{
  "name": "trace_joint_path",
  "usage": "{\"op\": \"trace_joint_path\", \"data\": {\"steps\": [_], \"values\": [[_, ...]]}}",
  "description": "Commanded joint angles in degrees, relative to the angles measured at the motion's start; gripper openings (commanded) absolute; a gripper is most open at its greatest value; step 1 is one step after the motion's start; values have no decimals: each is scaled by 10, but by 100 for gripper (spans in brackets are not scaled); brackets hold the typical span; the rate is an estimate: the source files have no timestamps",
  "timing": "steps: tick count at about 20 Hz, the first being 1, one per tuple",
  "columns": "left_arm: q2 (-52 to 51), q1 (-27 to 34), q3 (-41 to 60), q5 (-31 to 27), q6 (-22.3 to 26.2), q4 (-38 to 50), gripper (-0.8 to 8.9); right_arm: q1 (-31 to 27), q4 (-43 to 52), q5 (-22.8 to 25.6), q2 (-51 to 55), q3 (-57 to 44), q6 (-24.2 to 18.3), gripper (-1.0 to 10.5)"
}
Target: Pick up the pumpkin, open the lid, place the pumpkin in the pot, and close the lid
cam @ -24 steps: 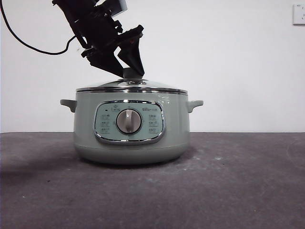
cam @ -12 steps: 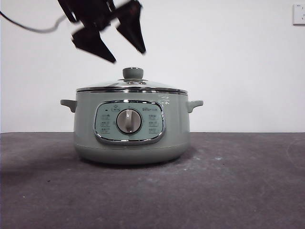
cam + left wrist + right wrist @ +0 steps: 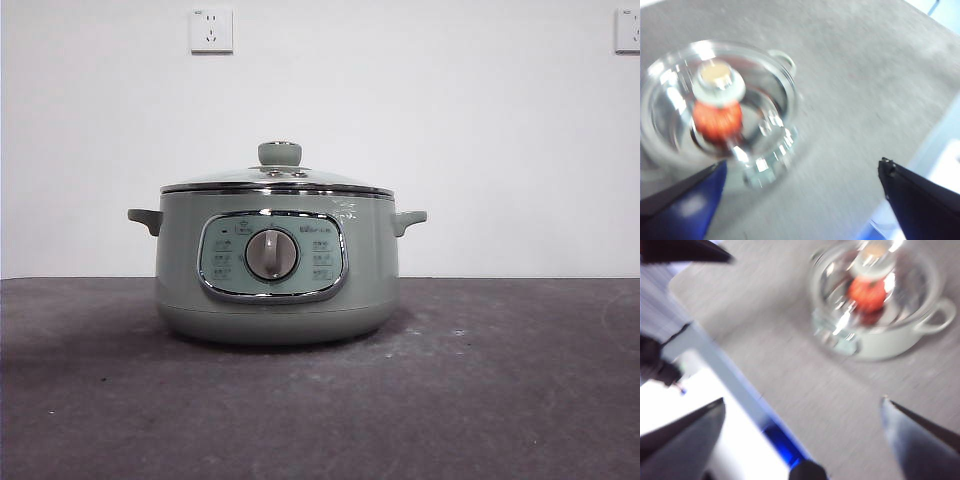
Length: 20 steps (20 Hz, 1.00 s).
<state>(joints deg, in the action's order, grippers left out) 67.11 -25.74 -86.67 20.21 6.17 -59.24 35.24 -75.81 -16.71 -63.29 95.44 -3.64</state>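
Dark table point(image 3: 500, 400), lidded pot point(image 3: 277, 290), pumpkin point(image 3: 717, 119) blurred under lid point(image 3: 277, 180), both hands wide, empty.

The sage-green pot point(image 3: 277, 265) stands upright near the middle of the tabletop, its chrome-framed panel and round dial facing the front edge. The clear glass lid point(image 3: 277, 180) sits closed on its rim, knob up. Inside, the orange pumpkin point(image 3: 717, 117) shows through the glass.

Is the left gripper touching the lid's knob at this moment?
Apart. The left wrist view shows the left gripper open, well away from the lid; in the front view no gripper is near the knob.
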Motion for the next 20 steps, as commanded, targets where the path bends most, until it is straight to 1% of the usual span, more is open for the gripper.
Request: {"op": "trace_joint_path", "data": {"steps": [1,2,3,4,7,20], "values": [[-25,-2,0,13,-1,-38,78,1,-23,-10,-4,-1,1,301],[-35,-2,0,13,-1,-52,-24,1,-27,-14,-6,-1,1,191],[-43,-2,0,13,-1,-64,-8,1,-27,-14,-6,-1,1,54],[-48,-2,0,14,-1,-73,-8,1,-27,-14,-6,-1,-6,-18],[-51,-2,0,12,-1,-90,-8,1,-25,-12,-6,-1,-9,1],[-50,-2,0,10,-1,-86,-3,1,-25,-11,4,-1,-8,1]]}}
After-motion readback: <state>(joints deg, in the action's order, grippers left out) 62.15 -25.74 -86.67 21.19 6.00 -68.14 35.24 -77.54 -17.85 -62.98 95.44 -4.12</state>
